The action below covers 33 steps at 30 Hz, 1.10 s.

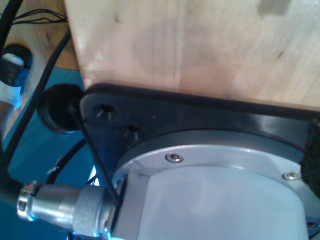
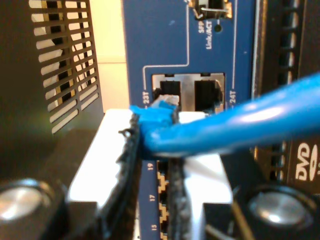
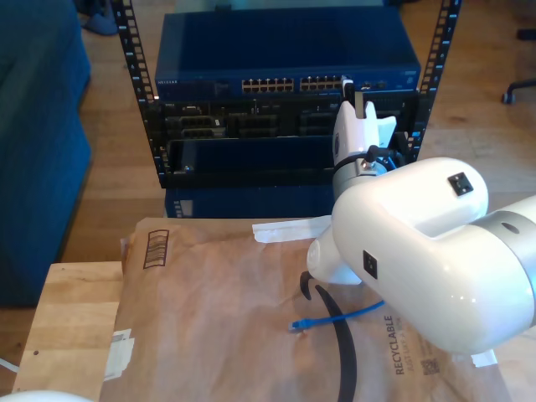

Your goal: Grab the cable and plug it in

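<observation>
Cable (image 2: 240, 125) sat pinched in my second end effector (image 2: 155, 165), its plug (image 2: 162, 107) just short of port 23T (image 2: 167, 92) on the switch (image 3: 285, 59), where slight tilt risked jamming; my first end effector was open.

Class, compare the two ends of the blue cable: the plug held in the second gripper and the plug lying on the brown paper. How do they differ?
The held plug is clamped in my second gripper, raised at the blue switch, at port 23T; the loose plug lies free.
The held plug points into the rack; the loose plug lies flat on the brown paper.
Both end one blue cable.
</observation>
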{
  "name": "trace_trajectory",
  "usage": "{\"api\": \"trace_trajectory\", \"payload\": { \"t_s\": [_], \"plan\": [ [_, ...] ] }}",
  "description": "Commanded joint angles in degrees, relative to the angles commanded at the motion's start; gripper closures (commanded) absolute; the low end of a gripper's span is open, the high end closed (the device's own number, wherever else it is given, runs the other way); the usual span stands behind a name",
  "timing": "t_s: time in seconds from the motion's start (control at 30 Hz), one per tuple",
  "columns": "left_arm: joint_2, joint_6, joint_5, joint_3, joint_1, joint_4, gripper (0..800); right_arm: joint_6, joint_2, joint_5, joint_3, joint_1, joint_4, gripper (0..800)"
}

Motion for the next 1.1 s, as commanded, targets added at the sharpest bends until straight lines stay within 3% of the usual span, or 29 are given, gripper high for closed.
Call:
{"api": "trace_trajectory", "payload": {
  "t_s": [1.1],
  "plan": [
    [0.1,0.0,0.0,0.0,0.0,0.0,0,0.2,0.1,-0.6,-0.4,-0.4,0.0,800]
  ]
}}
